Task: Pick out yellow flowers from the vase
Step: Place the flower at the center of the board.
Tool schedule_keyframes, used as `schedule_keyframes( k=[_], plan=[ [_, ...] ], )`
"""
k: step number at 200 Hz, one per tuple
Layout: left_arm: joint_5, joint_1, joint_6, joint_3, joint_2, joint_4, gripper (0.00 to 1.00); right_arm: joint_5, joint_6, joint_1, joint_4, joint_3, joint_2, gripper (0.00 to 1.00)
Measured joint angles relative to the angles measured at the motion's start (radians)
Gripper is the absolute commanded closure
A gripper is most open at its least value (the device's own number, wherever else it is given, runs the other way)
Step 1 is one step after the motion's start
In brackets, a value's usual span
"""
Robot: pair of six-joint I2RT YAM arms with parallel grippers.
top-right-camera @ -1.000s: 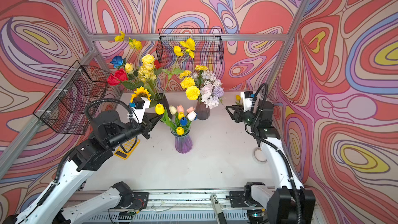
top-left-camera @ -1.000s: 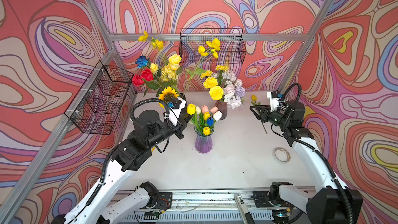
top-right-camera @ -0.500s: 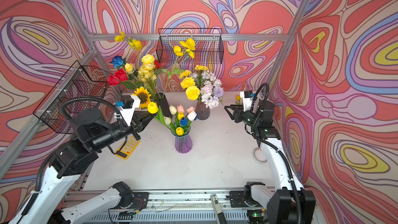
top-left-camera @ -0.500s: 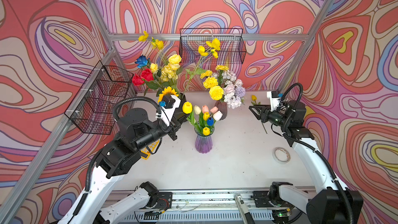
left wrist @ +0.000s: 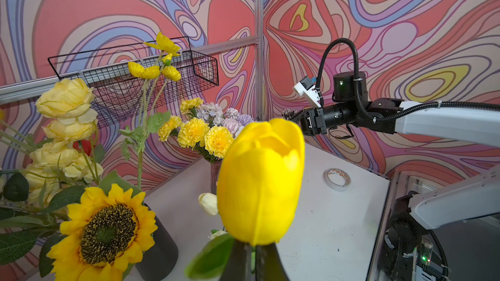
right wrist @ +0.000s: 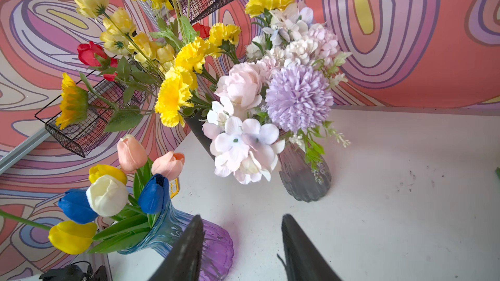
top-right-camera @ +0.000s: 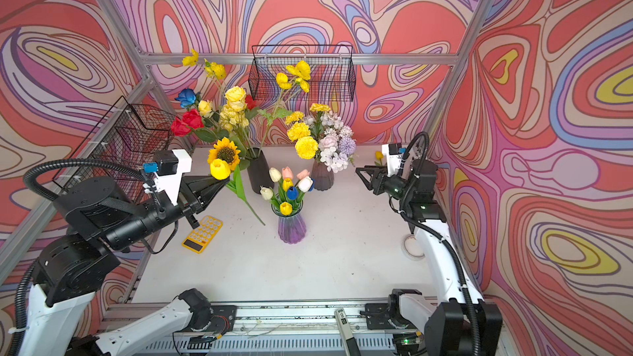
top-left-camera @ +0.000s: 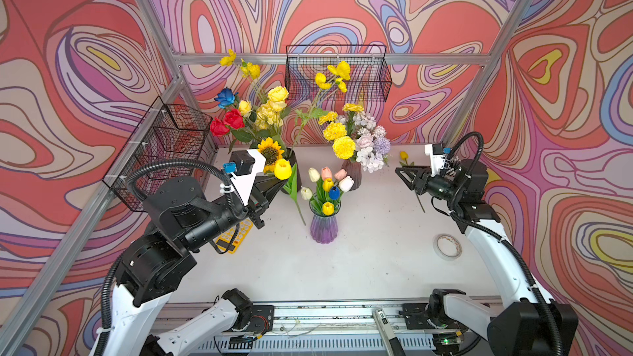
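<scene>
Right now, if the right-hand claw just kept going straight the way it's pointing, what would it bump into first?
Most likely the pale bouquet in the grey ribbed vase: the open right gripper points at it across the table. Depth is hard to judge.

The yellow tulip [left wrist: 259, 182] has smooth, waxy, semi-matt petals. The purple vase [top-left-camera: 323, 231] is ribbed, glossy glass; the black vase [top-right-camera: 258, 174] is matt. The wire baskets [top-left-camera: 337, 73] are black-coated metal mesh. The tabletop [top-left-camera: 359, 261] is matt white, lightly scuffed and speckled.
</scene>
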Motion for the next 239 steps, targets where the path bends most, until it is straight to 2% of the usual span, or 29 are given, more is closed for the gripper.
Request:
schedule_keyframes(
  k=[42, 94, 114, 158, 239],
  plan=[
    [0.057, 0.0, -0.013, 0.066, 0.023, -0.037, 1.0, -0.073, 0.037, 0.002, 0.041, 0.0, -0.003, 0.5],
    [0.216, 0.0, -0.074, 0.01, 0.065, -0.014, 1.0, -0.146, 0.072, 0.061, 0.075, 0.003, -0.006, 0.49],
    [0.266, 0.0, -0.099, -0.023, 0.09, 0.02, 1.0, -0.202, 0.095, 0.134, 0.092, 0.008, -0.006, 0.49],
    [0.318, 0.0, -0.142, -0.082, 0.121, 0.114, 1.0, -0.296, 0.095, 0.377, 0.089, 0.052, -0.006, 0.49],
    [0.308, 0.0, -0.172, -0.197, 0.116, 0.299, 1.0, -0.31, 0.149, 0.571, 0.171, 0.034, 0.037, 0.56]
  ],
)
